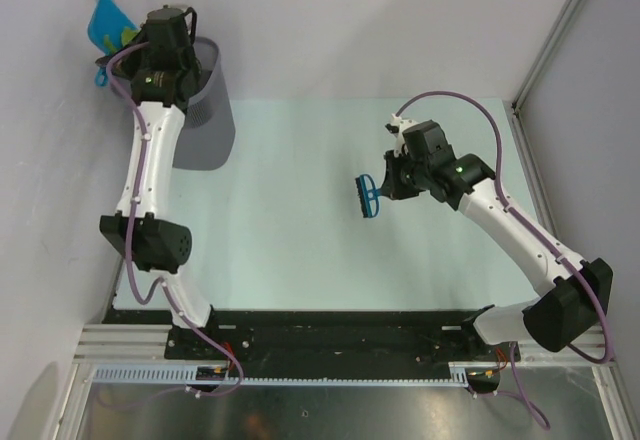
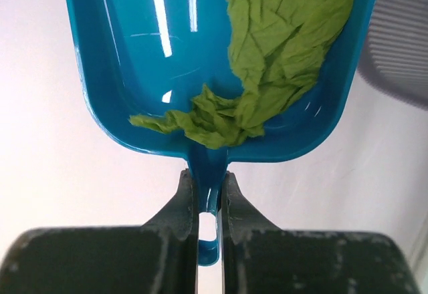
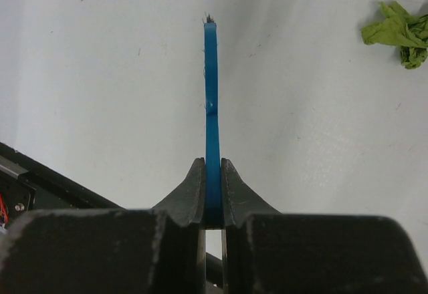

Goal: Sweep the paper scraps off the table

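Observation:
My left gripper [image 2: 208,186] is shut on the handle of the blue dustpan [image 2: 154,73]. Crumpled green paper scraps [image 2: 274,60] lie inside the pan. In the top view the left gripper [image 1: 110,58] holds the dustpan [image 1: 106,20] raised at the far left, beside the wastebasket, with a bit of green scrap [image 1: 128,32] showing in it. My right gripper [image 3: 212,172] is shut on the thin blue brush [image 3: 211,100]. It holds the brush [image 1: 368,198] over the middle of the pale mint table [image 1: 290,250]. One green scrap [image 3: 399,32] lies on the table, seen only in the right wrist view.
A grey mesh wastebasket [image 1: 207,110] stands at the table's far left corner; its rim shows in the left wrist view [image 2: 401,40]. Metal frame posts [image 1: 555,45] rise at the back right. The arm bases sit on a black rail [image 1: 330,335] at the near edge.

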Tool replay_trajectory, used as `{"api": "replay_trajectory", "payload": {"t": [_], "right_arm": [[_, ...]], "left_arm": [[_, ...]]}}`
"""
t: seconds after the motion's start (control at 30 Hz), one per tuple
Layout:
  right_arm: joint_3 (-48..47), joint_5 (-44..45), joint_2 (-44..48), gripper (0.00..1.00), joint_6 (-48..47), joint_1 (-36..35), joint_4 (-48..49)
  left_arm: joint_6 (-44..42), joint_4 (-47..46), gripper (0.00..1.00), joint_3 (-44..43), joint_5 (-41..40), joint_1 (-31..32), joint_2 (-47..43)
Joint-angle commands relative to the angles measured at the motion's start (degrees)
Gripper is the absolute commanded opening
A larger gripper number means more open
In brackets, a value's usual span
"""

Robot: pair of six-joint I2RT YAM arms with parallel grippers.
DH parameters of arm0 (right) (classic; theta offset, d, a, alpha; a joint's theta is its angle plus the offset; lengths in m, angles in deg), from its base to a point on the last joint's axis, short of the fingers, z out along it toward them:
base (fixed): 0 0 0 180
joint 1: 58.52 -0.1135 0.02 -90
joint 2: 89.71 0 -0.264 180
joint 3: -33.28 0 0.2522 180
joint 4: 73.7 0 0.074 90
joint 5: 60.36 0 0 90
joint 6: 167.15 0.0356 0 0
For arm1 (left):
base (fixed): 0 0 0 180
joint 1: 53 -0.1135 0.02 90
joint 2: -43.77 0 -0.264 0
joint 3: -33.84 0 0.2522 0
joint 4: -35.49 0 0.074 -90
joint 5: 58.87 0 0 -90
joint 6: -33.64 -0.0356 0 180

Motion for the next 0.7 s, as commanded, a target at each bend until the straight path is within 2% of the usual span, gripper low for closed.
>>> {"api": "replay_trajectory", "payload": {"t": [0.0, 0.1, 0.13, 0.17, 0.2, 0.23, 0.27, 0.3, 0.33, 0.4, 0.67], "right_arm": [[-0.2, 0.3, 0.3, 0.00, -0.7, -0.7, 1.0], [-0.2, 0.7, 0.6, 0.00, -0.8, -0.9, 0.7], [-0.2, 0.8, 0.7, 0.00, -0.9, -1.0, 0.8], [-0.2, 0.9, 0.8, 0.00, -0.8, -1.0, 0.6], [-0.2, 0.9, 0.8, 0.00, -0.8, -1.1, 0.6], [-0.2, 1.1, 0.9, 0.00, -0.8, -1.2, 0.6], [-0.2, 1.1, 1.2, 0.00, -0.7, -1.2, 0.8], [-0.2, 1.2, 1.2, 0.00, -0.7, -1.3, 0.9], [-0.1, 1.2, 1.2, 0.00, -0.7, -1.4, 0.9], [-0.2, 1.0, 0.9, 0.00, -0.7, -1.4, 1.0], [-0.2, 1.3, 1.0, 0.00, -0.8, -2.0, 0.8]], "left_arm": [[-14.4, -6.9, 0.00, -1.6, -7.6, -0.1, 1.0], [-23.7, -16.4, 0.00, 1.7, -10.3, -0.1, 1.2], [-26.6, -20.1, 0.00, 5.6, -11.1, 0.1, 1.0], [-34.6, -25.4, 0.00, 8.7, -11.2, 0.2, -0.4], [-39.5, -38.0, 0.00, 11.9, -11.1, 0.3, -1.4], [-54.7, -50.2, 0.00, 20.2, -10.9, 0.4, -2.3], [-64.5, -63.1, 0.00, 25.1, -7.7, 0.5, -4.1], [-72.7, -83.3, 0.00, 29.0, -5.9, 0.7, -4.4], [-83.0, -89.2, 0.00, 33.5, -4.4, 0.6, -4.4], [-85.0, -93.2, 0.00, 34.4, -3.5, 0.7, -3.7], [-85.6, -93.7, 0.00, 33.6, -2.8, 0.9, -3.6]]}}
